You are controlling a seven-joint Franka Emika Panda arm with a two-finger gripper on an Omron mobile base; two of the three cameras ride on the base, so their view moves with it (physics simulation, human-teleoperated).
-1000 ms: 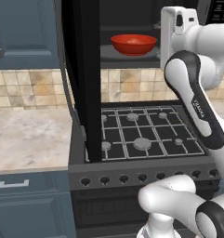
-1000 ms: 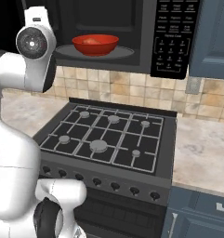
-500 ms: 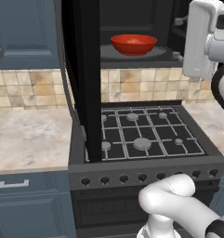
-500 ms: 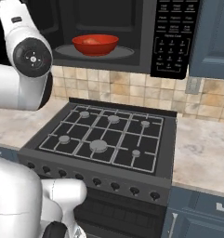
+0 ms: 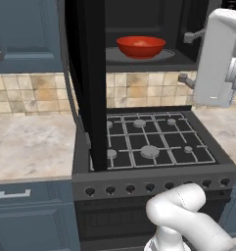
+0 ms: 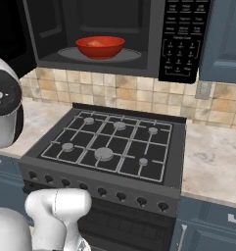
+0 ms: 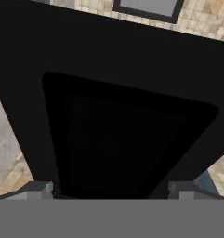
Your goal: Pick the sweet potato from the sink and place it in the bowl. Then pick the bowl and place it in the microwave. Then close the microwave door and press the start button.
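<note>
Closest in the hand view, the gripper (image 7: pixel 111 188) is spread wide and holds nothing, facing the broad black microwave door (image 7: pixel 127 116), which stands open. Below lies the stove (image 5: pixel 149 142), with the marbled surface (image 5: pixel 31 142) alongside. Further back, the red bowl (image 5: pixel 140 46) sits inside the microwave (image 6: pixel 139 34), something orange showing inside it, likely the sweet potato. The risk: a glancing push could slide off the panel, leaving the door ajar. The gripper and arm block its swing shut.
</note>
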